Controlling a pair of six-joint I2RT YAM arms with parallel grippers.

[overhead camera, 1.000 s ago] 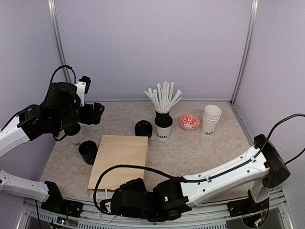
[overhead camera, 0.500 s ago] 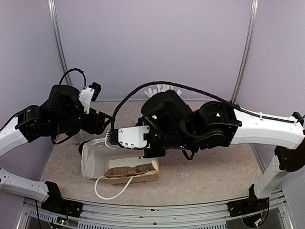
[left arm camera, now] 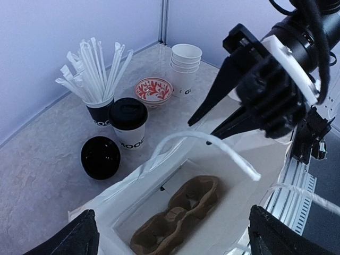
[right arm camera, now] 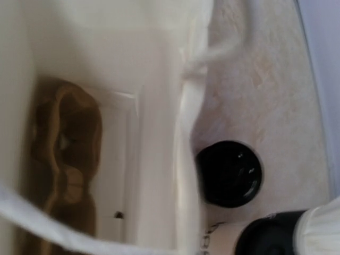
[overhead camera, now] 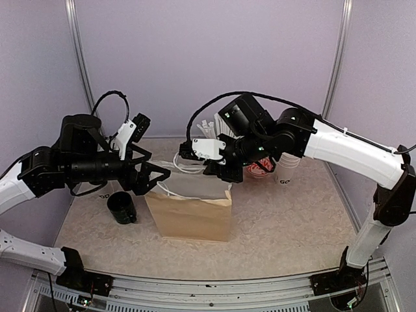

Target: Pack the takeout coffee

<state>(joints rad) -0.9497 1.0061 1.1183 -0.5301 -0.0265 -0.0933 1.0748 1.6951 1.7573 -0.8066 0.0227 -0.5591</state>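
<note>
The takeout coffee [left arm camera: 128,121], a white cup with a black lid, stands behind the bag beside the straw cup. Its lid also shows at the lower edge of the right wrist view [right arm camera: 271,238]. It is hidden by my right arm in the top view. A brown paper bag [overhead camera: 190,216] stands upright and open, with a cardboard cup carrier [left arm camera: 178,215] on its floor. My left gripper [overhead camera: 156,177] is open and empty at the bag's left rim, its fingers spread wide [left arm camera: 178,245]. My right gripper [overhead camera: 212,170] is at the bag's back rim by the white handles, with its jaws apart [left arm camera: 199,133].
A glossy dark mug [left arm camera: 101,156] sits by the bag's back side. A black cup [overhead camera: 121,207] stands left of the bag. A cup of white straws [left arm camera: 98,109], a red patterned bowl [left arm camera: 153,89] and stacked white cups [overhead camera: 288,164] stand at the back.
The bag went from flat, to lying open, to standing upright. My right arm swung from the front edge to above the bag's back rim. My left gripper moved right to the bag.
</note>
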